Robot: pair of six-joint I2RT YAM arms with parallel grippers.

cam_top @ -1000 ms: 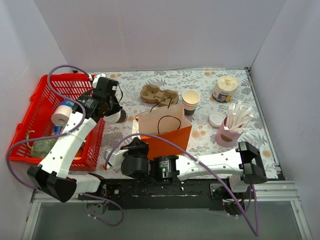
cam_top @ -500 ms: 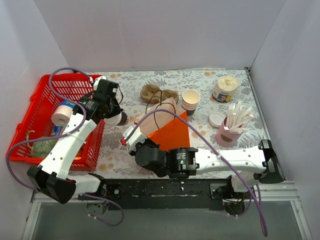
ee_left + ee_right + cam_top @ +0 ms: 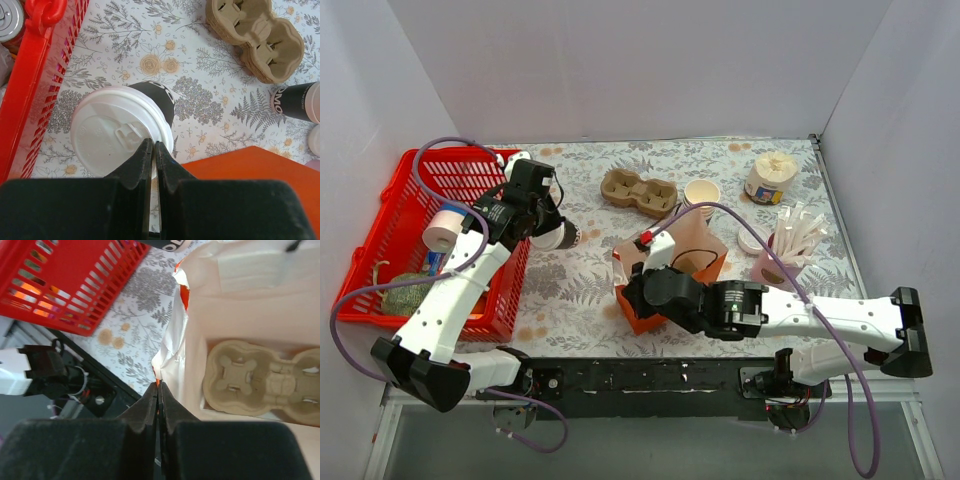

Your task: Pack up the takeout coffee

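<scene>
The takeout coffee (image 3: 564,236) has a round white lid (image 3: 107,132) and, as far as it shows, a dark body, not cream. It sits tilted just right of the red basket. My left gripper (image 3: 546,226) is shut on the lid's rim (image 3: 152,145). The orange paper bag (image 3: 672,262) stands open at the table's front centre. My right gripper (image 3: 628,292) is shut on the bag's near-left rim (image 3: 158,385). A cardboard cup carrier (image 3: 260,377) lies in the bottom of the bag (image 3: 240,305).
A red basket (image 3: 380,262) with a tape roll and packets fills the left side. A second cardboard carrier (image 3: 638,192), a stack of lidless cream cups (image 3: 701,195), a jar (image 3: 770,177), a loose lid (image 3: 752,238) and a pink cup of sticks (image 3: 775,265) stand behind and right.
My right arm has swung right, dragging the orange bag a little to the right and standing it open. The left gripper and its cup have barely moved.
</scene>
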